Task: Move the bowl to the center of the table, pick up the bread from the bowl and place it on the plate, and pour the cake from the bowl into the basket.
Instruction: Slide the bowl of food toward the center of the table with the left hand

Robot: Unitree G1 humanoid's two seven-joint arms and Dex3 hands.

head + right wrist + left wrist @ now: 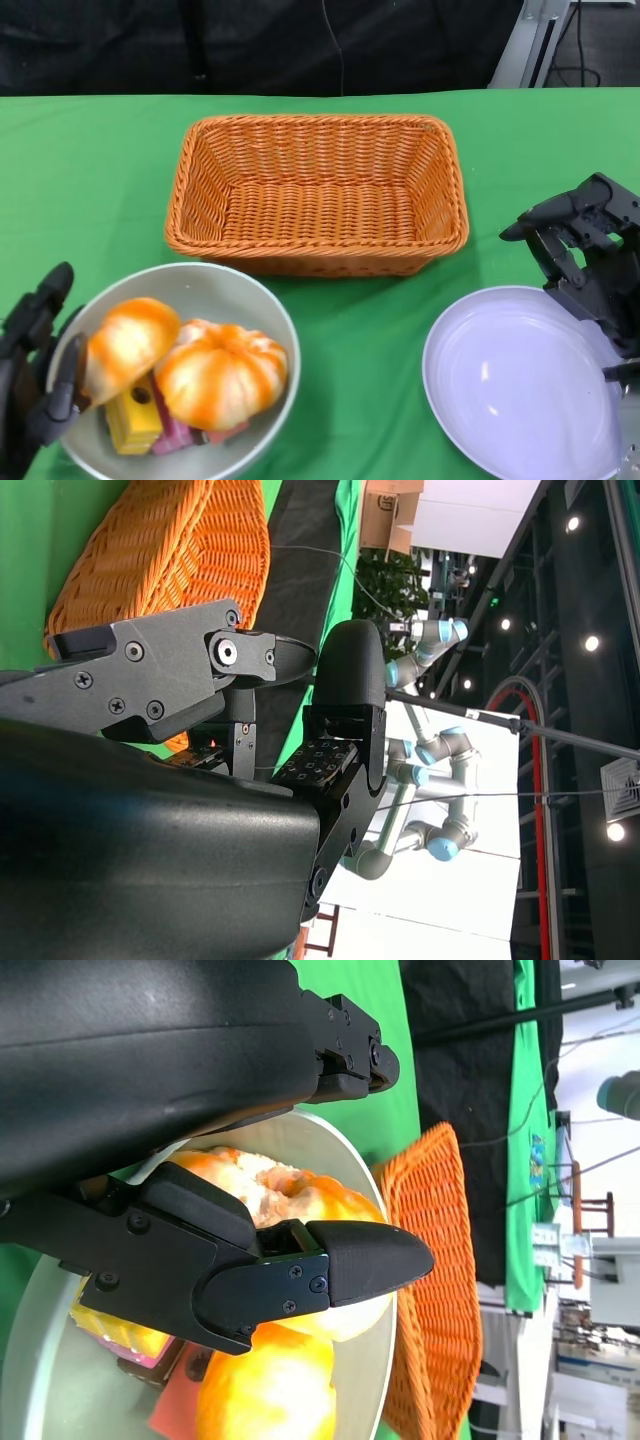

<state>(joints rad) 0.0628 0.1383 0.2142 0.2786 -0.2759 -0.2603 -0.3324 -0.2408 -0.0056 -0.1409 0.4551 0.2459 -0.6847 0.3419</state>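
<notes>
The robot's left hand [35,375] and right hand [590,255] are matte black, built of angular plastic links. Silver screw heads stud the right hand's fingers [150,680]. A rounded, glossy black shell backs each hand, and one fingertip carries a gridded sensor pad [318,763].

Green gap between bowl [270,320], plate [450,340].

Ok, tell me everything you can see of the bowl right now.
The bowl is round, pale grey-green and smooth, upright on the green table at the near left, just in front of the wicker basket. It holds two orange-and-white bread buns over yellow and pink cake pieces. The left hand is open at its left rim, a finger inside against one bun.
</notes>
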